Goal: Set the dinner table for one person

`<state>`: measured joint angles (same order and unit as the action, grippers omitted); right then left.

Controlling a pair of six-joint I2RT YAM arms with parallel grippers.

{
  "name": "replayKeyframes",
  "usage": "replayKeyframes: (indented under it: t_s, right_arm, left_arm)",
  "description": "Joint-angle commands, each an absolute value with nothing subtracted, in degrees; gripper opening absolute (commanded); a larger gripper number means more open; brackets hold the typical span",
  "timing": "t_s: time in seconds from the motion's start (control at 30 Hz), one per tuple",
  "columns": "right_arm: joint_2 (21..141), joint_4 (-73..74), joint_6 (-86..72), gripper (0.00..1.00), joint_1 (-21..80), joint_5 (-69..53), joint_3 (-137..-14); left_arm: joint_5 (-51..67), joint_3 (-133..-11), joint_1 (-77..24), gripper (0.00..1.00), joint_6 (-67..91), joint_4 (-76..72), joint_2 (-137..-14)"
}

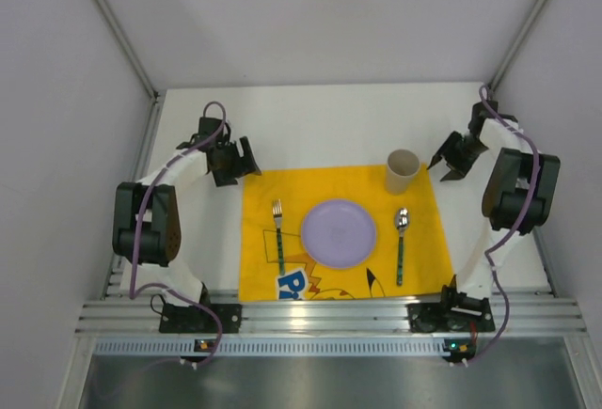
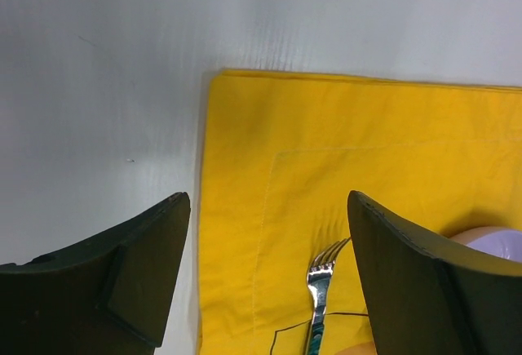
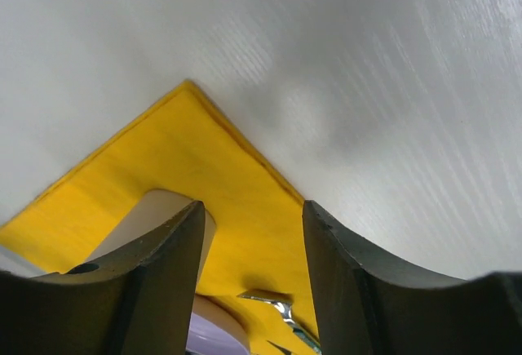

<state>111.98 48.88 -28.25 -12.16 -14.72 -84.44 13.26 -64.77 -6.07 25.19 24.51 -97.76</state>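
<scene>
- Left gripper [image 1: 241, 161] released, empty, over the large matte-white desk [image 1: 329, 113]; green-handled steel fork [image 1: 278, 235] lies at its 5 o'clock, long axis 12-to-6.
- Right gripper [image 1: 446, 166] parted, empty; tall beige cup [image 1: 403, 172] just beside, at 9 o'clock.

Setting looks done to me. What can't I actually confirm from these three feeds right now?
- Left wrist: fork handle is cut off by the bottom edge; plate is mostly behind a finger of the left gripper.
- Right wrist: cup is partly behind a finger of the right gripper; spoon shows only its bowl, neck and the start of its handle near the bottom.
- Top view: yellow mat print is partly covered by the plate; the cutlery handle pattern is too small to make out.
</scene>
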Motion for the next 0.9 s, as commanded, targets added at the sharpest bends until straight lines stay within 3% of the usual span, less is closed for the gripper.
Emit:
replayKeyframes:
  t_s: [0.0, 0.33, 0.53, 0.7, 0.77, 0.87]
  right_arm:
    - [114.6, 46.32, -27.16, 0.52, -12.22, -14.33, -86.84]
    - [120.05, 39.65, -29.53, 0.56, -11.6, -16.96, -82.62]
    - [121.38, 37.53, -30.5, 0.53, -9.59, -18.46, -80.51]
    - [122.25, 37.53, -30.06, 0.35, -8.97, -19.07, -80.59]
    - [122.43, 37.53, -29.8, 0.26, -8.96, -18.98, -80.6]
    - [122.78, 37.62, -29.53, 0.15, -8.96, -18.9, -80.77]
  left_arm:
    - [11.51, -65.74, -5.63, 0.83, 21.71, 21.8, -97.9]
    - [13.53, -62.23, -5.63, 0.72, 23.47, 17.14, -102.92]
    - [15.73, -62.14, -5.63, 0.5, 23.73, 15.73, -106.17]
    - [17.57, -63.28, -5.63, 0.23, 24.08, 15.29, -108.54]
    - [17.67, -64.24, -5.62, 0.03, 23.99, 15.73, -108.98]
    - [17.31, -65.56, -5.54, 0.0, 23.64, 16.17, -109.42]
